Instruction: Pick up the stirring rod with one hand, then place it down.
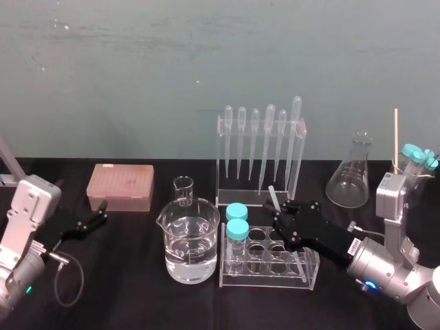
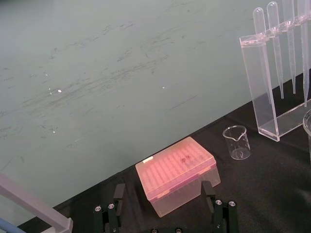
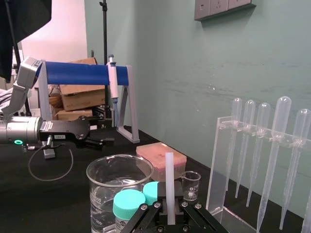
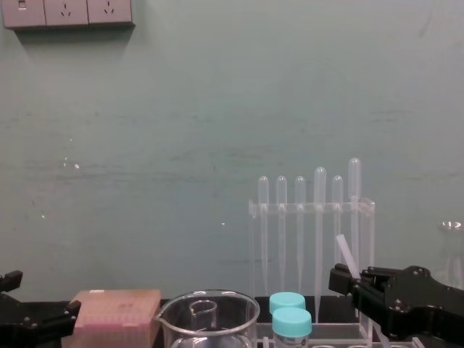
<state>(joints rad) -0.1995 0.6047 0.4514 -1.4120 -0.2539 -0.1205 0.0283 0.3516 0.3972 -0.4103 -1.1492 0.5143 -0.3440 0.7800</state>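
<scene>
Well left of the large beaker [image 1: 191,244], the left end effector [image 1: 103,212] rests low over the table [image 1: 117,282], its fingers spread apart and holding nothing. A pink tip box [image 1: 120,185] sits behind and left of the beaker, and a small beaker [image 1: 183,190] stands just behind it. Right of the large beaker, the right end effector [image 1: 280,213] hovers over the clear tube rack [image 1: 271,265], closed on the stirring rod [image 1: 273,198]. It pinches the rod near its upper end, so most of the length hangs below the fingers, tilted. The rod looks light, stiff and smooth. It probably slips easily and may be brittle, and held this near one end it could swivel in the grip, so a hold nearer the middle would likely sit steadier. Room is tight here, with the capped tubes [image 1: 237,221] just beside the fingers toward the beaker and the pipette rack [image 1: 261,158] close behind. A conical flask [image 1: 350,177] stands farther right of the beaker. The widest bare stretch of table for laying the rod flat appears to lie left of the beaker.
</scene>
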